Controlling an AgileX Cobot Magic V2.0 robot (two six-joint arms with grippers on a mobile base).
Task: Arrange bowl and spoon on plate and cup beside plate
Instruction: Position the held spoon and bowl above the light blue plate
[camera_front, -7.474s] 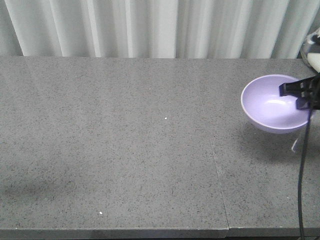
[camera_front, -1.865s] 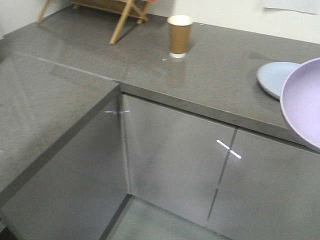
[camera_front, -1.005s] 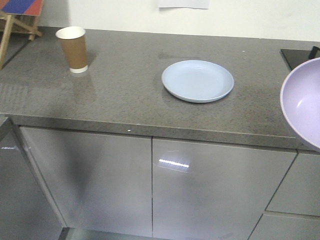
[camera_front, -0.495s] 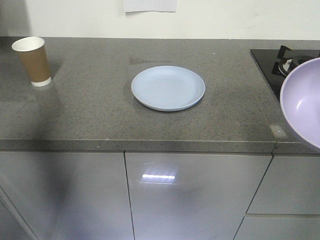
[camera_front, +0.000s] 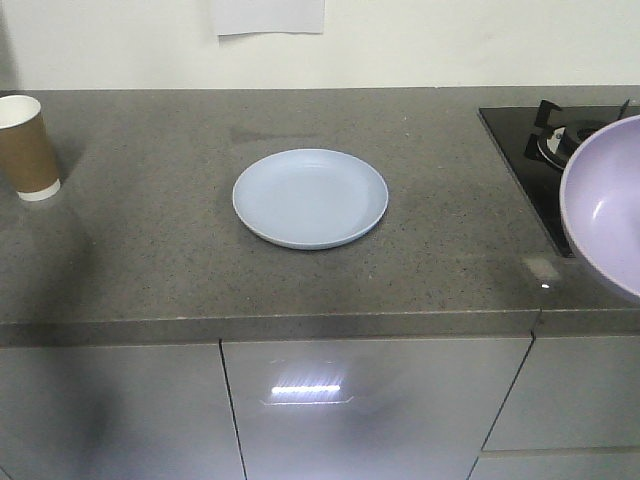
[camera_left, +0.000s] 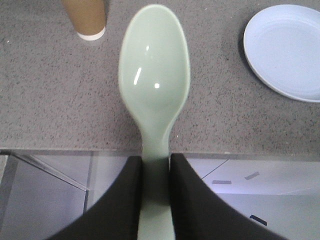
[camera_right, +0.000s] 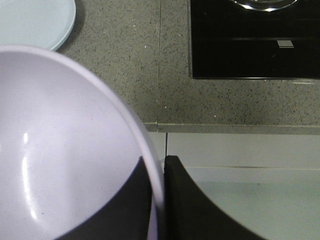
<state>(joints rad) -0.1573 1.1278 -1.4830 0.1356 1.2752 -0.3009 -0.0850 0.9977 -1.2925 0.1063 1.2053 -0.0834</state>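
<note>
Right hand (camera_right: 157, 166) pinches bowl (camera_right: 60, 150) by thin rim over worktop (camera_front: 150, 260) edge; could slip or tilt before reaching plate (camera_front: 310, 198). Left hand (camera_left: 155, 167) clamps spoon (camera_left: 155, 75) handle; cup (camera_front: 27, 148) stands well apart from plate.

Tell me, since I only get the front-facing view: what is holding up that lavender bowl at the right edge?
Observer: The right end effector pinches the small lavender plastic bowl by its rim, one finger inside and one outside.
Visitor: Is there a spoon anywhere?
Observer: Yes. The left end effector grips a pale mint-green plastic spoon by its handle.
Visitor: Where is it pointing?
Observer: In the left wrist view its scoop lies between the brown paper cup and the round pale blue plate.
</note>
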